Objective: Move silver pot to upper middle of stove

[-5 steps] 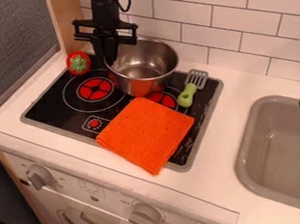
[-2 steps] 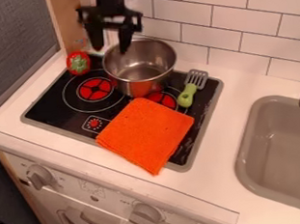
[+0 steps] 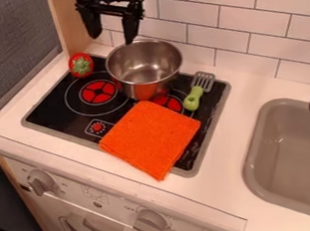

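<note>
The gripper (image 3: 113, 39) hangs open over the back of the counter, above and slightly left of the pot's rim, with nothing between its fingers. Below it, the silver pot (image 3: 145, 68) stands upright at the upper middle of the black stove (image 3: 53, 108), between the two red burner marks and near the rear edge. The pot's inside looks bare, and the gripper appears apart from it.
A red and green toy (image 3: 81, 65) lies at the stove's back left corner. A green-handled spatula (image 3: 196, 93) is right of the pot, and an orange cloth (image 3: 151, 137) covers the front. The sink (image 3: 258, 145) is at the right; a tiled wall (image 3: 238, 27) stands behind.
The gripper has opened, let go of the pot's rim and risen. The pot has shifted very slightly left.
</note>
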Robot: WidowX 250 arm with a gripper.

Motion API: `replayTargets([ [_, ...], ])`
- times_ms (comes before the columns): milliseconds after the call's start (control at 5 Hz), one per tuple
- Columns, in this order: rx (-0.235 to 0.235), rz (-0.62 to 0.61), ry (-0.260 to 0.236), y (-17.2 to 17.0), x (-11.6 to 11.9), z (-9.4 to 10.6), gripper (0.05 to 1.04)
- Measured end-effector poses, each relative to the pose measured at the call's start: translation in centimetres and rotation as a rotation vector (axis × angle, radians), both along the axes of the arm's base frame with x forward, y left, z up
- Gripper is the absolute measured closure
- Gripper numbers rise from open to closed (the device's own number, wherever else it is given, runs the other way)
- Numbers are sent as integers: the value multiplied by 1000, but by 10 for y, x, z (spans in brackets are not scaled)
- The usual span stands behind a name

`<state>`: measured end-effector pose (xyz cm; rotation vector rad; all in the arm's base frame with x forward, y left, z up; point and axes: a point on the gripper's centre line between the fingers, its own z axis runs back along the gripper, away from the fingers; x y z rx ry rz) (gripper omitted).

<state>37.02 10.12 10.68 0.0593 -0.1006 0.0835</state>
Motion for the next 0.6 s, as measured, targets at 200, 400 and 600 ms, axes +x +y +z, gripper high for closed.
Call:
replayTargets([
  [200,23,-27,21,2,-8,-1,83],
  [400,23,-27,20,2,-7,0,83],
  [600,23,-27,21,2,-8,-1,83],
])
